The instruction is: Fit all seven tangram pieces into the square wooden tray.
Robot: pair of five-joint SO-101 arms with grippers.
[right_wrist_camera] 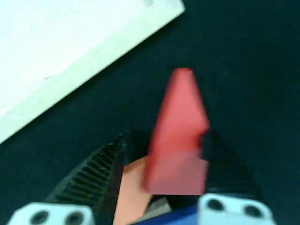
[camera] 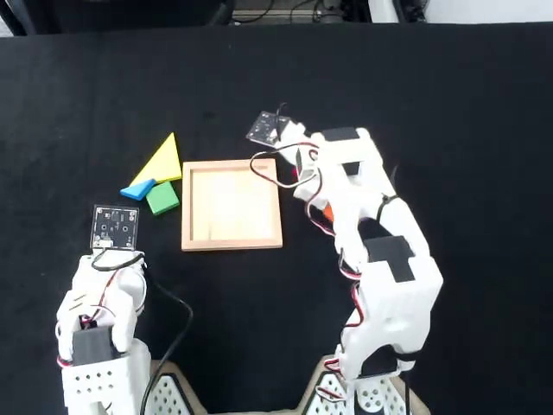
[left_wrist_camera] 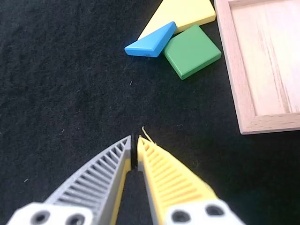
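Red piece [right_wrist_camera: 180, 117] is between the closing right gripper [right_wrist_camera: 166, 138] fingers, its narrow tip pointing ahead, just beside the tray [camera: 232, 245] on its right side. Can't tell if it's lifted off the tabletop or resting on it. Orange piece [right_wrist_camera: 131, 187] sits close under the fingers. Tray holds no pieces yet.

Left gripper [left_wrist_camera: 137, 140] has its fingers together on nothing, low over the tabletop, short of the blue triangle [left_wrist_camera: 151, 41], green square [left_wrist_camera: 192, 50] and yellow triangle [left_wrist_camera: 185, 11]. Those three touch each other left of the tray.

Step in hand, as I judge it: get the red piece into the tray. To do it well:
- Raise it enough to clear the rim.
- Carry it over the rim rather than pushing against it.
- Turn the wrist so a straight edge lines up with a tray wall.
- Set it flat in a corner, leaving room for the rest.
- Open the fingers only once it lies flat.
- Watch that the orange piece isn't dragged along.
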